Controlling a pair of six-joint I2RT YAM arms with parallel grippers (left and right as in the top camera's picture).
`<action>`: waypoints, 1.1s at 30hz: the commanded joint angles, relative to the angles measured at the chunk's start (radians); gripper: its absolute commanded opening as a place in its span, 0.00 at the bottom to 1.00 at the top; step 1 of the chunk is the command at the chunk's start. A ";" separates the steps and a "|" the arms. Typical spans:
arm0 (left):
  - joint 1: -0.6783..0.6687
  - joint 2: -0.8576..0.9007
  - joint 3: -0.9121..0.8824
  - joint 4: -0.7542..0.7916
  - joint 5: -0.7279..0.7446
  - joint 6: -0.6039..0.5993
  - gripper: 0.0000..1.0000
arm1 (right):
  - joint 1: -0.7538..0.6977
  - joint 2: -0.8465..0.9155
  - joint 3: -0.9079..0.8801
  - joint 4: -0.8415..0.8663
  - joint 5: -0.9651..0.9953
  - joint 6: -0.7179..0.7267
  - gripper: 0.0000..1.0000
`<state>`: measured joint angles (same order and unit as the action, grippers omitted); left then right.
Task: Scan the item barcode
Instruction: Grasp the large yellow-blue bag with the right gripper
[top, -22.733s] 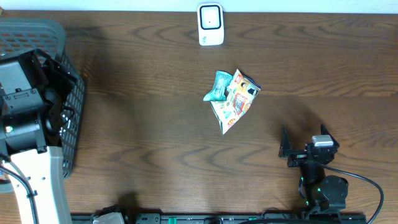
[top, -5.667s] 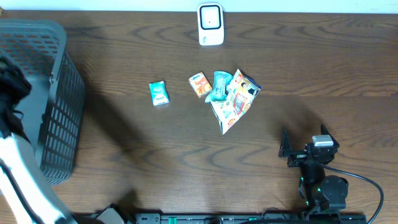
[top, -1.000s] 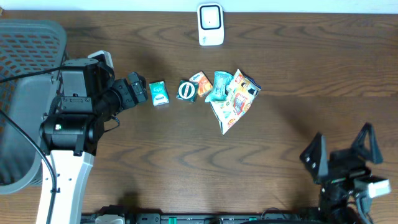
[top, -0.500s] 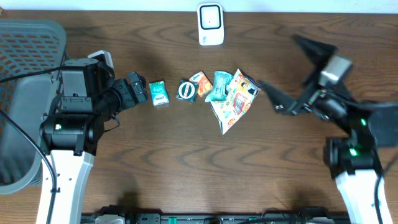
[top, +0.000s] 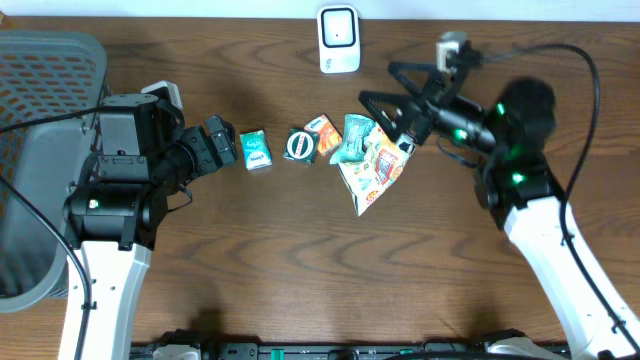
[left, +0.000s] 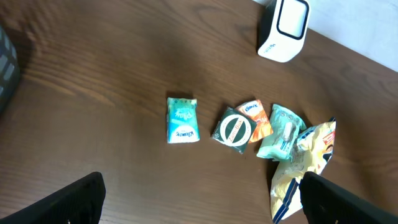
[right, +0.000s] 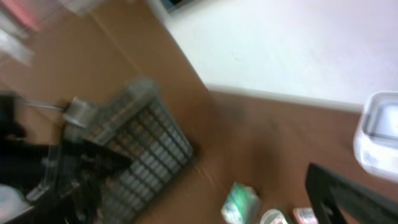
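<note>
1. Grey mesh basket (top: 50, 60) stood at the L edge of the wooden table (top: 250, 280), well apart from all items.

2. L gripper (top: 233, 148): jaws spread wide, nothing between them. In the overhead view the tips sat just L of the green tissue pack (top: 256, 149); contact could not be told. In the L wrist cam both fingers (left: 68, 202) showed at the bottom corners, w/ the pack ahead of them and clear of both.

3. Items lay in a row at table ctr, L to R:
- green tissue pack, flat, apart from the rest;
- dark packet w/ round label (top: 299, 146);
- orange tissue pack (top: 322, 132), touching the dark packet;
- teal pouch (top: 352, 138), just beside the orange pack;
- crumpled snack bag (top: 372, 172), touching the pouch.
Barcodes were too small to make out in any view.

4. White barcode scanner (top: 339, 38) stood upright at the far edge, behind the row, apart from every item.

5. R gripper (top: 375, 85): jaws wide, empty, positioned over the pouch / snack bag end of the row. R wrist cam was blurred; basket, green pack and scanner edge were recognisable, w/ one finger (right: 348, 196) at lower R.
</note>
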<state>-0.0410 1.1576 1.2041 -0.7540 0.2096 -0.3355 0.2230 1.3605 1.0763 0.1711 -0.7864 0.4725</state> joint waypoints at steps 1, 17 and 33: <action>0.003 -0.001 0.015 -0.001 -0.006 0.017 0.98 | 0.037 0.045 0.171 -0.264 0.249 -0.175 0.99; 0.003 -0.001 0.015 -0.001 -0.006 0.017 0.98 | 0.201 0.145 0.277 -0.771 0.505 -0.118 0.99; 0.003 -0.001 0.015 -0.001 -0.006 0.017 0.98 | 0.319 0.413 0.296 -0.883 0.860 0.185 0.99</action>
<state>-0.0410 1.1576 1.2041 -0.7544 0.2100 -0.3355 0.5491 1.7264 1.3476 -0.6964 0.0006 0.5858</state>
